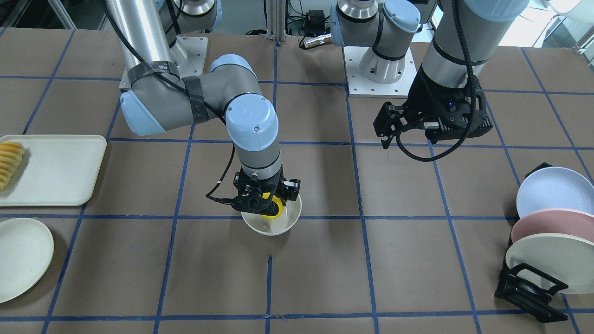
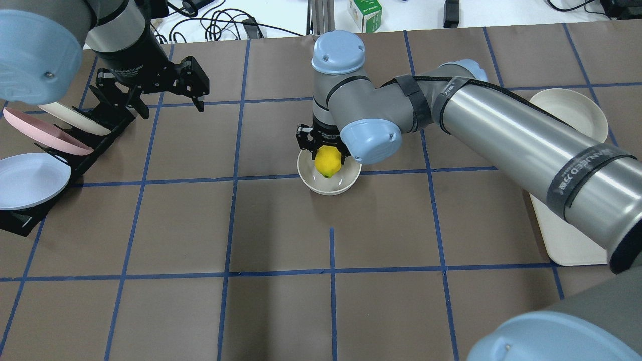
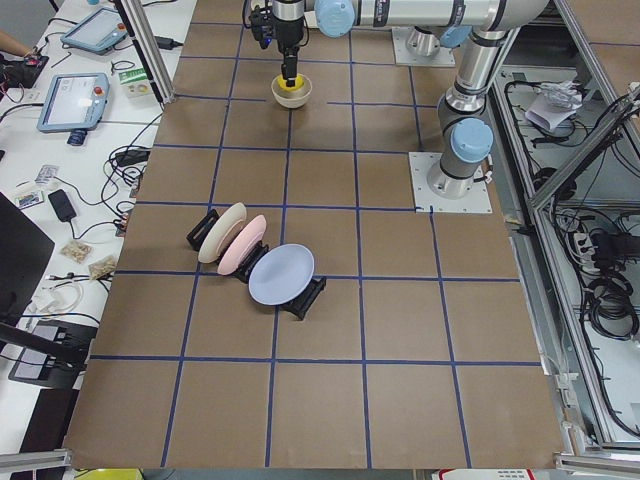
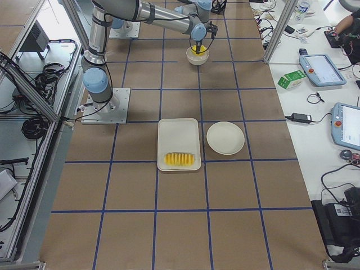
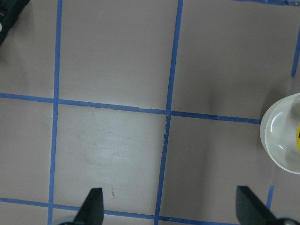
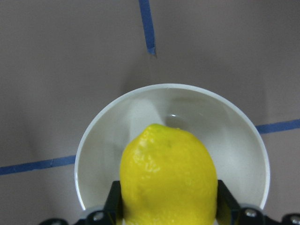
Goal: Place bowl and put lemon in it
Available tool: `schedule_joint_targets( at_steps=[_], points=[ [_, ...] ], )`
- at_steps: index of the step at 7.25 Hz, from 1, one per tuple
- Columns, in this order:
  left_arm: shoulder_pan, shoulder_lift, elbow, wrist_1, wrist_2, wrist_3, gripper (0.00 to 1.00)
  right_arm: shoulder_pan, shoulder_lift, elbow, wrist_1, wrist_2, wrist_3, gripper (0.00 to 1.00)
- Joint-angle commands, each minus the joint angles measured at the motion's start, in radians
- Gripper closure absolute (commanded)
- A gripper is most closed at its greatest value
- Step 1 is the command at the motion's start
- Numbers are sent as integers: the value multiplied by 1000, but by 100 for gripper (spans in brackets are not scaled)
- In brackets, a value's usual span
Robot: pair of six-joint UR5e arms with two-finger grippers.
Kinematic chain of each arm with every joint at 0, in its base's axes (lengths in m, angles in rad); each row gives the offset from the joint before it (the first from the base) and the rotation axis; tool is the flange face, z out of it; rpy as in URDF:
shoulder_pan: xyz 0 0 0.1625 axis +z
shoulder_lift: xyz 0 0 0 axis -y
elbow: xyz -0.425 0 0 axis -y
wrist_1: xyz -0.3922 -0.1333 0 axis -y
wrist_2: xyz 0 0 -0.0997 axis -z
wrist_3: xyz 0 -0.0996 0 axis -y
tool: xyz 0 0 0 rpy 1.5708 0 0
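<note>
Nearest the operators' edge, at the table's end on the robot's left, a black wire rack (image 1: 529, 287) holds three plates on edge: cream, pink and pale blue. At the opposite end lie a flat round cream plate (image 1: 23, 255) and, just behind it, a rectangular cream tray (image 1: 60, 171) carrying sliced orange-yellow food (image 1: 10, 162).

Out in the middle of the brown table, well away from every edge, the deep glossy cream-white bowl (image 2: 328, 188) stands upright on a blue tape line. The right gripper (image 2: 326, 153) points straight down over it, fingers clamped on the sides of the smooth bright yellow lemon (image 6: 168, 178). The fruit hangs in the bowl's mouth; I can't tell whether it touches the inside.

The left gripper (image 2: 169, 103) hovers high over the table between the bowl and the rack, fingers spread wide, holding nothing.
</note>
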Motion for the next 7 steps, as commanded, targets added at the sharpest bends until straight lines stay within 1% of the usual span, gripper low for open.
schedule_joint_targets(
  at_steps=[1, 2, 3, 4, 6, 7],
  points=[
    [2, 15, -1, 11, -69, 0, 0, 0, 22, 2, -14, 4, -5, 100],
    [11, 14, -1, 11, -53, 5, 0, 0, 37, 2, -43, 1, -8, 100],
    [14, 15, -1, 11, -51, 5, 0, 0, 48, 2, -61, -1, -3, 95],
    [12, 17, -1, 11, -46, 5, 0, 0, 50, 4, -61, -2, 2, 86],
    [14, 15, -5, 11, -42, 5, 0, 0, 62, 4, -60, 2, 3, 79],
    [14, 15, -5, 11, -42, 5, 0, 0, 62, 4, -60, -1, 3, 73]
  ],
)
